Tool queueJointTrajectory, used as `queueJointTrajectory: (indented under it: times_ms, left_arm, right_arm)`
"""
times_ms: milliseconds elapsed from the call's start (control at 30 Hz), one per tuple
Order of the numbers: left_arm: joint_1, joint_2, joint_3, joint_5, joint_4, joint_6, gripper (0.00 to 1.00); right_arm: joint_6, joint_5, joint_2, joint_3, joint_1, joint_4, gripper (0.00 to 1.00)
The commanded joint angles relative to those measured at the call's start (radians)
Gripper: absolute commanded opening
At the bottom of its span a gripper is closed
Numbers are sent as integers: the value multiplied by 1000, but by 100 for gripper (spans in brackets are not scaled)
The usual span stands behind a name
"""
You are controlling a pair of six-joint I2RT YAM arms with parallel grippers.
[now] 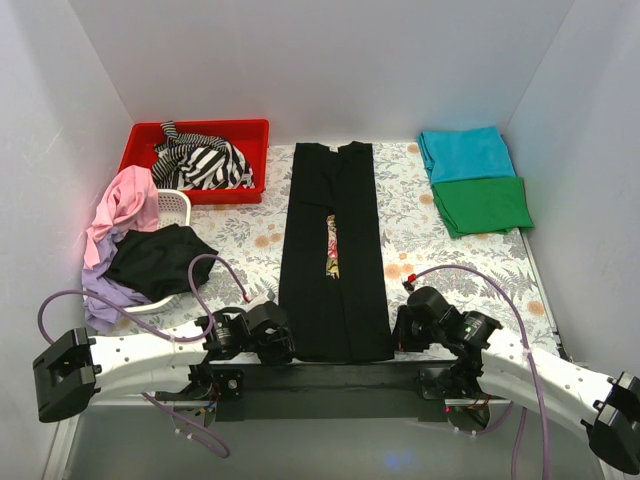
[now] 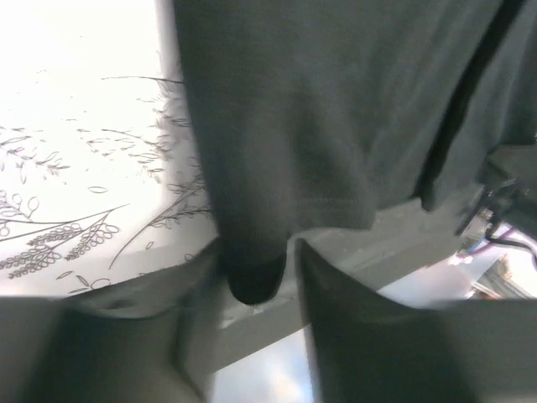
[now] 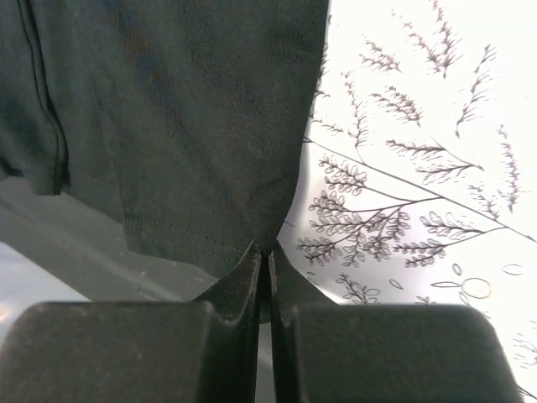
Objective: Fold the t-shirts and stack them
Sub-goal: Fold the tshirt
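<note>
- I see plain white walls (image 1: 300, 60) closing in the back and both sides.
- The counter (image 1: 240, 235) has a pale top printed with grey leafy sprigs and small orange blooms.
- Light is bright and even. In my wrist views the print shows as dark lines on white.

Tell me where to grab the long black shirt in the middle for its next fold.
Grip the black t-shirt at its two near hem corners, coming from the arms' side, one arm each. It lies as a long narrow strip running away from the arms, so that hem could fold over toward the collar. The jaws of the right gripper pinch there now; those of the left gripper are open.
</note>
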Motion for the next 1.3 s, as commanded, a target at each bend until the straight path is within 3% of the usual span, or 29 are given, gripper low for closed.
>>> queueJointTrajectory:
  times_ms: [0, 67, 133, 233, 533, 767, 833, 900, 933, 1033, 1267]
  left_arm:
    - [-10, 31, -46, -43, -206, 0, 51]
    - [-12, 28, -40, -45, -205, 0, 58]
    - [-17, 25, -35, -54, -214, -6, 64]
    - [-17, 27, -32, -82, -220, -21, 65]
    - [-18, 143, 22, -177, -230, -61, 58]
    - [-18, 159, 68, -261, -340, -135, 52]
    - [-18, 140, 53, -252, -325, -132, 45]
    - [-18, 123, 46, -252, -332, -139, 39]
    - [-18, 120, 43, -252, -331, -139, 24]
    - [-18, 123, 46, -247, -323, -129, 0]
    - [-18, 172, 76, -194, -285, -47, 0]
  right_arm:
    - [-15, 47, 7, 49, 5, -37, 11]
    - [-18, 41, 26, 49, 5, -37, 23]
    - [-18, 41, 30, 50, 5, -34, 28]
    - [-22, 43, 27, 56, 5, -31, 32]
    - [-29, 32, 30, 61, 5, -22, 29]
    - [-7, -2, 7, 24, 5, 6, 24]
    - [-4, -17, 6, 14, 5, 32, 16]
    - [-3, -15, 19, 6, 5, 36, 14]
    - [-4, -19, 26, 6, 5, 41, 8]
    - [-9, -9, 41, 13, 5, 39, 3]
    - [-7, 121, 3, 85, 5, -113, 1]
